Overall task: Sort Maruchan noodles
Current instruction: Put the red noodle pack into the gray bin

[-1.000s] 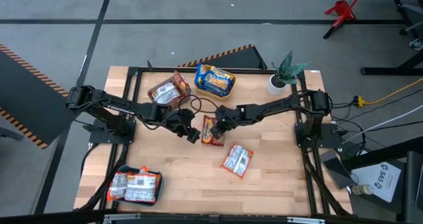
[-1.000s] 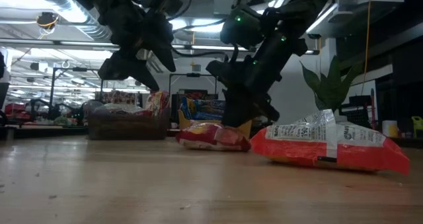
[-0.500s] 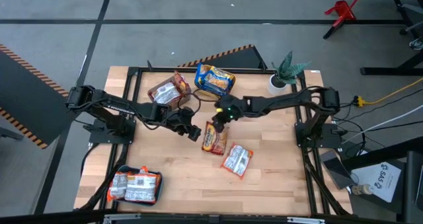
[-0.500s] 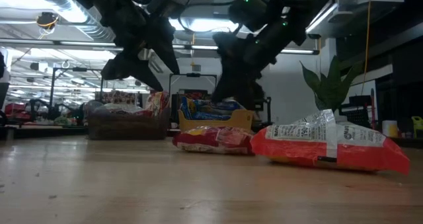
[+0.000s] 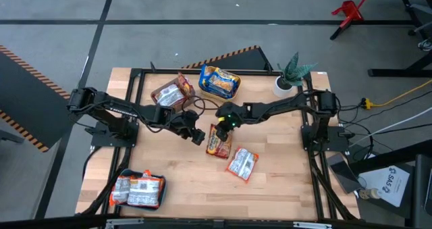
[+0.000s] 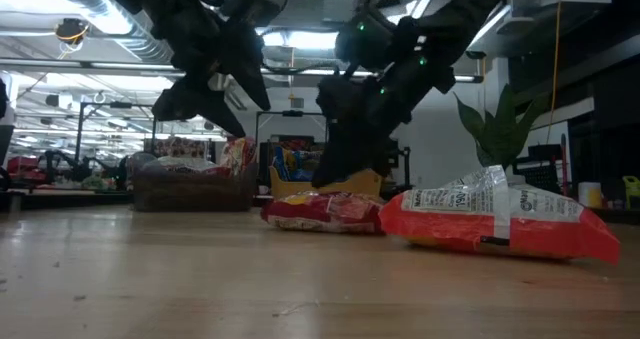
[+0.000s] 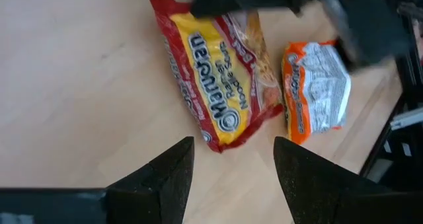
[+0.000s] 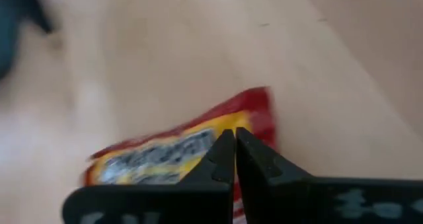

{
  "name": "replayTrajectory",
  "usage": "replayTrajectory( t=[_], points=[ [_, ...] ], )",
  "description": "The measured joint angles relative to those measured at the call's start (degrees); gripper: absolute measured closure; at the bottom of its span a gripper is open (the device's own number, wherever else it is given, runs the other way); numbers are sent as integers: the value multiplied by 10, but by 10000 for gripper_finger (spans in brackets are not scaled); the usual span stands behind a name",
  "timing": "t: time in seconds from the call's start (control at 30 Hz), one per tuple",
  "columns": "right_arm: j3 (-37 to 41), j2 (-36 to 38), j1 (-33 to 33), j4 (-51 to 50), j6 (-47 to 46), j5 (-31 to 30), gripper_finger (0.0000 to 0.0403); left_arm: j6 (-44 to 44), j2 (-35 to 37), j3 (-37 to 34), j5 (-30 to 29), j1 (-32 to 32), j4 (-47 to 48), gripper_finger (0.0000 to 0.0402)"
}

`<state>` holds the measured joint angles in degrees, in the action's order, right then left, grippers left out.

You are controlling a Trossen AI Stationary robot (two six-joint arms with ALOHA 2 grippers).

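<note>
Between the spread left gripper (image 5: pixel 196 136) and closed right gripper (image 5: pixel 223 125) lies a red-yellow packet (image 5: pixel 217 141)

Colours on the light wood tabletop (image 5: pixel 175 182):
centre packet (image 7: pixel 221 85) red-yellow with white print; its neighbour (image 7: pixel 316 92) orange with silver-white panel; blue-yellow packets (image 5: pixel 219 82) in yellow bin at far edge.

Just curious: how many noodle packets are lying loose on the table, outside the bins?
2: a red-yellow packet at mid-table under the right gripper, and an orange packet beside it, nearer the front edge. Others sit in bins.
</note>
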<state>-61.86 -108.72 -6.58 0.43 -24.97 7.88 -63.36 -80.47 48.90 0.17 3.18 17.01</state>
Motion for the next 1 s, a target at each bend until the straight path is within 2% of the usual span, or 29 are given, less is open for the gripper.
replayTrajectory(
  t=[0.27, 0.4, 0.47, 0.6, 0.73, 1.0],
  points=[
    [0, -2, -31, -112, -44, -95, 398, -6, 0, 0, 40, 0, 0, 200],
    [0, -1, -46, -137, -45, -97, 398, -6, 0, 0, 45, 4, 0, 200],
    [1, 9, -54, -135, -27, -67, 398, -7, 0, 0, 44, 10, -1, 200],
    [-1, 46, -55, -76, 31, 51, 398, -15, 15, 0, 31, 27, -20, 200],
    [-1, 44, -45, -42, 49, 145, 398, -24, 23, 0, 11, 43, -39, 200],
    [-1, -14, -7, 26, 71, 136, 402, -45, 26, 0, -50, 81, -42, 200]
  ],
)
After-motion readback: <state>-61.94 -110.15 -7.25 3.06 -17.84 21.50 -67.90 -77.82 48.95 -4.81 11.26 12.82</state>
